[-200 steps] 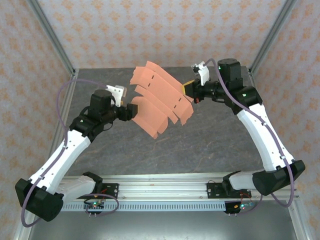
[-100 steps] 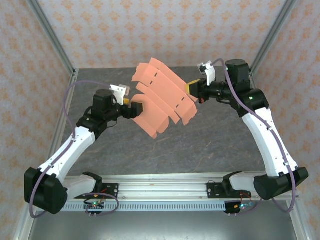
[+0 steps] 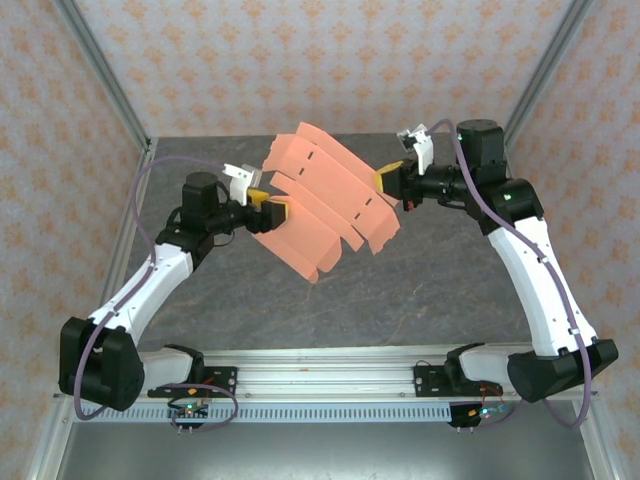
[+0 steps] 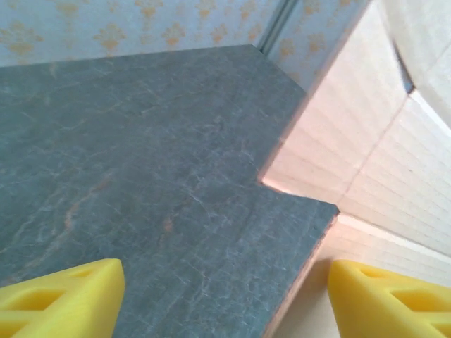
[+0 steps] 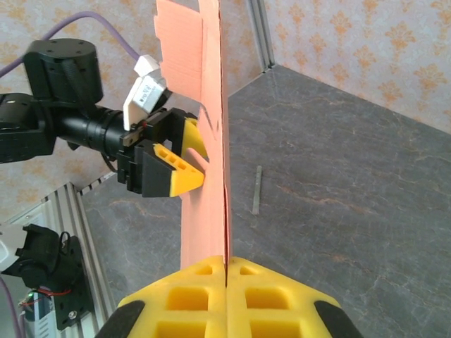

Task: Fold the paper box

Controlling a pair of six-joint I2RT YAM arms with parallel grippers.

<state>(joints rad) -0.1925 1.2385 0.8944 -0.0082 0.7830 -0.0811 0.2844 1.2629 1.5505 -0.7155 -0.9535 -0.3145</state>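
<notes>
The paper box [image 3: 325,205] is a flat salmon-orange die-cut sheet with flaps and slits, held up in the air above the grey table [image 3: 420,290]. My right gripper [image 3: 392,182] is shut on the sheet's right edge. In the right wrist view its yellow fingers [image 5: 183,296] pinch the paper box [image 5: 211,105], which is seen edge-on. My left gripper [image 3: 272,208] stands open at the sheet's left edge. In the left wrist view its fingertips [image 4: 63,299] are wide apart. The paper box [image 4: 366,162] lies against the right one, with no grip.
Aluminium frame posts [image 3: 110,90] and patterned walls enclose the table. A slotted rail [image 3: 330,385] with both arm bases runs along the near edge. A thin short strip [image 5: 256,190] lies on the table under the sheet.
My right gripper has carried the sheet slightly to the right and up. The left gripper has moved right to the sheet's left edge, and its yellow fingers now face it.
</notes>
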